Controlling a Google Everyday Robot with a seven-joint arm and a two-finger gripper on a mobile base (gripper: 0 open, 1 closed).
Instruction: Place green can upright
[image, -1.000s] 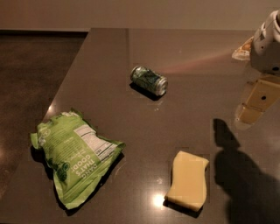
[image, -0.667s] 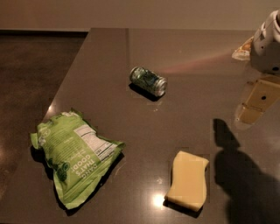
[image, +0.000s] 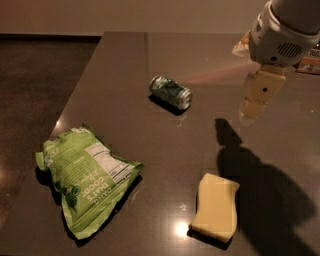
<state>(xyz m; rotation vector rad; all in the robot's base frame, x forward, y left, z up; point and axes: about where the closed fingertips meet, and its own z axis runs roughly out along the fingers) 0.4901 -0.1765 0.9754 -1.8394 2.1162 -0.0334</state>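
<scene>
The green can (image: 170, 92) lies on its side on the dark table (image: 125, 55), near the middle toward the far edge, with its silver end facing right and toward me. My gripper (image: 251, 107) hangs above the table to the right of the can, well apart from it, on a white arm that enters from the top right. It holds nothing that I can see. Its shadow falls on the table below it.
A light-green snack bag (image: 82, 177) lies flat at the front left. A pale yellow sponge (image: 216, 206) lies at the front, right of centre. Some orange packaging (image: 309, 62) sits at the far right edge. The table's left edge drops to a dark floor.
The arm and gripper have moved left, toward the can. The can, bag and sponge have not moved.
</scene>
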